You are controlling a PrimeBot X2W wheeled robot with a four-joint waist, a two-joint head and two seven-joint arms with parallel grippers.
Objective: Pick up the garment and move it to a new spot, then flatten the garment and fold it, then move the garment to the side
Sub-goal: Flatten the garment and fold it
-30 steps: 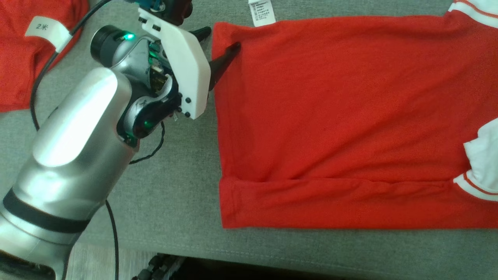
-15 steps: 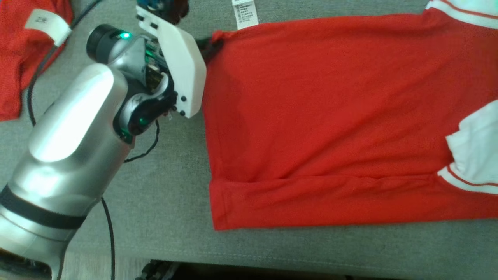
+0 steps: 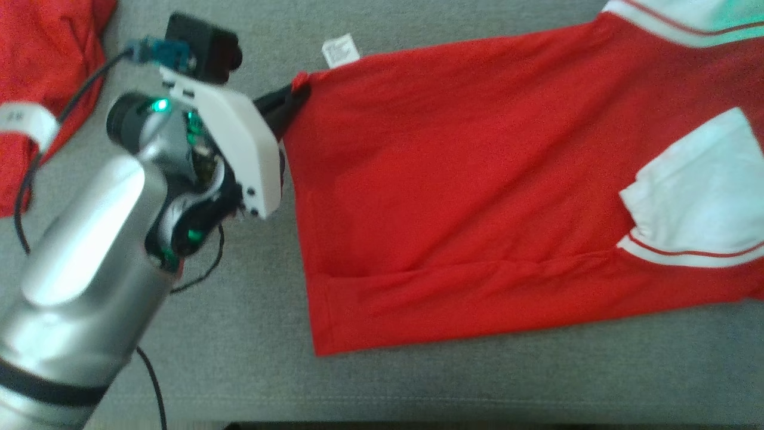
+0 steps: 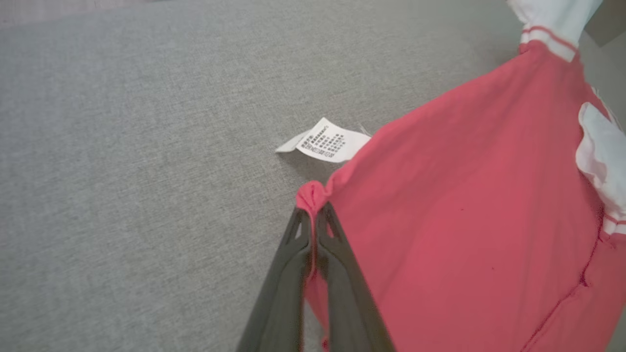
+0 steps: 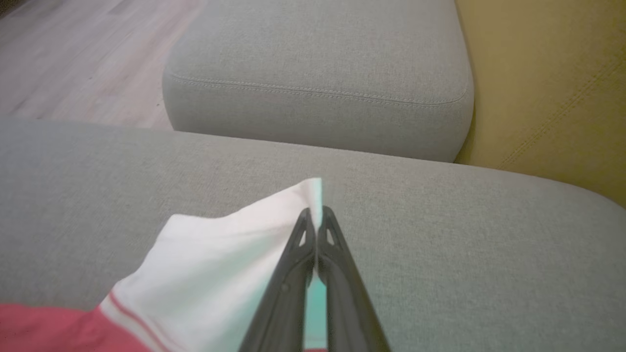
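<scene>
The garment point(image 3: 477, 197) is a red shirt with white striped sleeves, spread on a grey cushion point(image 3: 250, 334). Its white care label point(image 3: 340, 49) sticks out at the top hem corner. My left gripper point(image 3: 295, 95) is shut on that red hem corner, which bunches between its tips in the left wrist view, where the gripper point(image 4: 313, 215) pinches the garment point(image 4: 464, 234) beside the label point(image 4: 325, 144). In the right wrist view my right gripper point(image 5: 316, 217) is shut on the edge of a white sleeve point(image 5: 230, 259) of the garment.
Another red cloth point(image 3: 36, 71) lies at the far left. A black cable point(image 3: 27, 197) with a white tag trails beside my left arm. The right wrist view shows a second grey cushion point(image 5: 318, 73), a yellow backrest point(image 5: 547, 83) and wooden floor point(image 5: 83, 54).
My left gripper closed on the red hem corner and pulled it up, bunching the cloth. The head camera shifted, so the shirt and its white sleeve sit further left in view.
</scene>
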